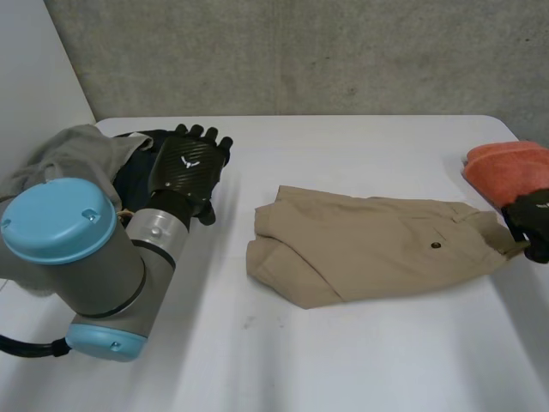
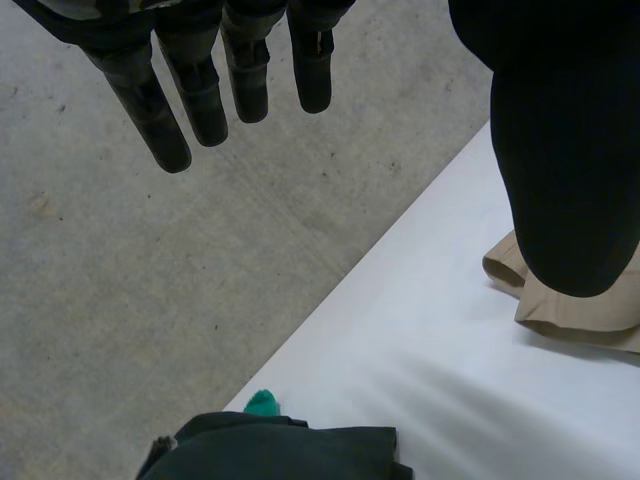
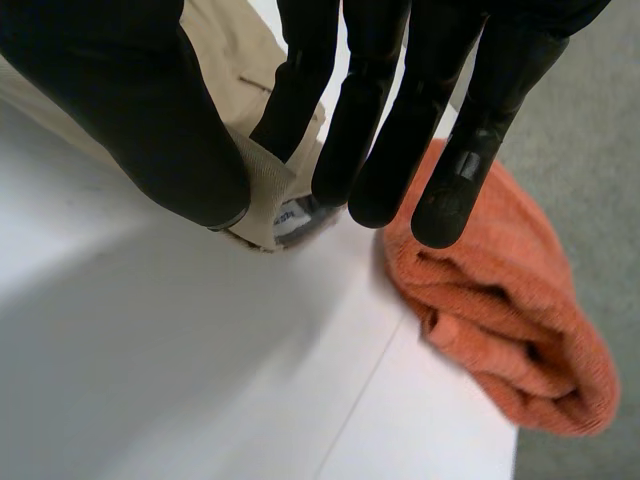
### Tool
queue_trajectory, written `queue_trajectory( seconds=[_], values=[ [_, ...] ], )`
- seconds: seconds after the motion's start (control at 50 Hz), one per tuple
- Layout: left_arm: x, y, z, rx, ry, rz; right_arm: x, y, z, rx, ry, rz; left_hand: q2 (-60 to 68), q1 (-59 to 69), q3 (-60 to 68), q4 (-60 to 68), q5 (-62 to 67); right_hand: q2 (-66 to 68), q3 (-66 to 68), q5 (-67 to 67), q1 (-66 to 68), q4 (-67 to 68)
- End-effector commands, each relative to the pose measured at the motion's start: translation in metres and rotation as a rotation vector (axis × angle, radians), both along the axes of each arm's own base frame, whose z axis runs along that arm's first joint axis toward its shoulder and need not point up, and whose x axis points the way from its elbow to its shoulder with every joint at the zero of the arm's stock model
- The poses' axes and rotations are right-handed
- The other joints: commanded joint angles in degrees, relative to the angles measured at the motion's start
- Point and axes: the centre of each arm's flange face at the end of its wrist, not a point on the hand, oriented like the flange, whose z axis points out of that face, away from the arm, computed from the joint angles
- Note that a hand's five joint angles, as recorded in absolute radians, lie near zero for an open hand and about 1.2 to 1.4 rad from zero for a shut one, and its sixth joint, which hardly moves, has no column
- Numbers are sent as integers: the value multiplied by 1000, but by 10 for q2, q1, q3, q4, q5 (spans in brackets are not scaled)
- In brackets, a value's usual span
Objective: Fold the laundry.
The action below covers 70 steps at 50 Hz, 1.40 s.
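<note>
- My right hand [image 1: 533,225] is at the far right end of the tan trousers [image 1: 369,245]. Thumb and fingers pinch the waistband corner where the label shows. I judge that this corner gives the firmest hold for lifting and carrying the end over in the next fold
- The trousers lie in the middle of the white table [image 1: 343,360], looking already doubled lengthways, with their other end lying flat towards my left side
- My left hand [image 1: 185,168] hangs above the table, fingers straight and a little spread, holding nothing. It is beside the heap of unfolded clothes [image 1: 69,154] and well apart from the trousers, so it is out of the fold's way
- An orange towel [image 1: 506,165] lies just beside my right hand at the table's edge, and I should take care not to drag it along
</note>
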Motion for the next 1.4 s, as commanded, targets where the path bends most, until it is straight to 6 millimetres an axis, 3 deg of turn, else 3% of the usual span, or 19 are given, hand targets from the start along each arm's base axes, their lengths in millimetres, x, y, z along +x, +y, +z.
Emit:
queue_trajectory(
  seconds=[0.02,0.16,0.18,0.22,0.26,0.34,0.4,0.48,0.5,0.56,0.64,0.72,0.86,0.96,1.1,1.18,1.28,1.4],
  values=[
    [6,1,1,28,39,10,88,21,28,-139,-33,289,-14,-13,-17,-12,-9,123,121,138,262,119],
    [17,-2,7,50,82,39,169,65,42,-227,-132,575,-12,-11,-16,-10,-7,123,121,138,262,119],
    [18,-3,8,50,86,43,186,79,39,-221,-155,646,-10,-9,-14,-8,-5,123,121,138,262,119],
    [22,-5,10,54,98,55,202,93,28,-180,-178,712,-10,-9,-14,-8,-5,123,121,138,262,119],
    [25,-6,11,57,107,70,221,111,4,-96,-200,791,-10,-9,-14,-8,-5,123,121,138,262,119],
    [28,-5,9,71,110,78,235,113,-9,-67,-206,786,-9,-7,-12,-7,-3,123,121,138,262,119],
    [28,-3,11,70,110,76,231,99,-1,-94,-243,672,-10,-9,-14,-8,-5,-81,-83,-66,58,-85],
    [29,-1,9,77,107,75,198,51,35,-216,-387,443,-10,-9,-14,-8,-5,-61,-63,-46,78,-65],
    [30,-1,9,78,106,78,178,34,53,-262,-426,391,-10,-9,-14,-8,-5,-61,-63,-46,78,-65],
    [30,-1,9,77,107,78,161,26,57,-242,-444,403,-10,-9,-14,-8,-5,-86,-89,-71,53,-90],
    [29,-2,9,72,110,75,165,39,42,-109,-476,480,-10,-9,-14,-8,-5,-239,-241,-224,-100,-243],
    [29,-2,10,71,112,75,165,38,36,-82,-482,453,-10,-9,-14,-8,-5,-360,-363,-345,-221,-364],
    [28,0,6,81,108,71,177,51,30,-24,-484,439,-12,-11,-16,-10,-7,-377,-380,-362,-238,-381],
    [29,-1,4,86,105,74,198,69,22,102,-535,458,-12,-11,-16,-10,-7,-379,-381,-364,-240,-383],
    [29,0,3,92,102,73,215,68,5,151,-536,477,-12,-11,-16,-10,-7,-377,-380,-362,-238,-381],
    [28,2,2,95,100,69,227,62,-14,174,-519,473,-12,-11,-16,-10,-7,-350,-353,-335,-212,-354],
    [29,1,2,96,99,73,233,48,-22,134,-480,417,-12,-11,-16,-10,-7,123,120,138,261,118],
    [30,-1,6,85,106,77,254,57,3,38,-478,503,-14,-13,-17,-12,-9,123,121,138,262,119]
  ],
)
